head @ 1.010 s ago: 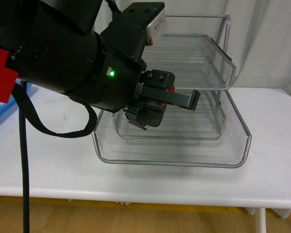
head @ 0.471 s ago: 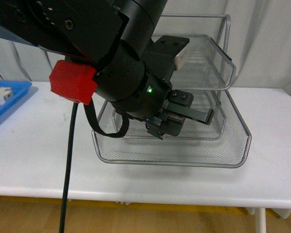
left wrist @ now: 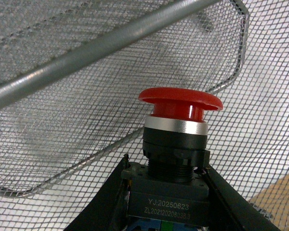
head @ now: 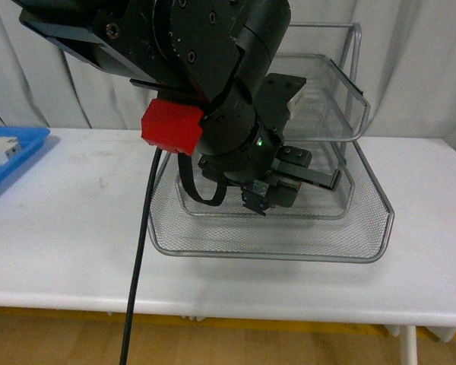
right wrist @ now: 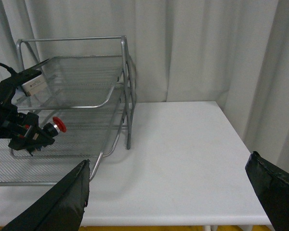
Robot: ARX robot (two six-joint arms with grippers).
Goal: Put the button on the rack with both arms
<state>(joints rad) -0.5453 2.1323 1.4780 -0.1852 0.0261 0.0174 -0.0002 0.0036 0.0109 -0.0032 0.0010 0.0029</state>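
**Left pincer [head: 292,188] clamped on button [left wrist: 179,103], inside rack [head: 273,257]**

Cap aims toward three o'clock in the front view, above the lower mesh — released sideways, the button could roll on its round cap, or a finger could snag the wire rim. Right pincer [right wrist: 168,192] spread, empty.

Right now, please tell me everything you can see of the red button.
The button has a glossy red mushroom cap, a silver ring, a black collar and a dark boxy body with printed codes. It looks plastic, intact. The left gripper clamps its body between the jaws, among the mesh tiers of the rack, cap touching nothing.
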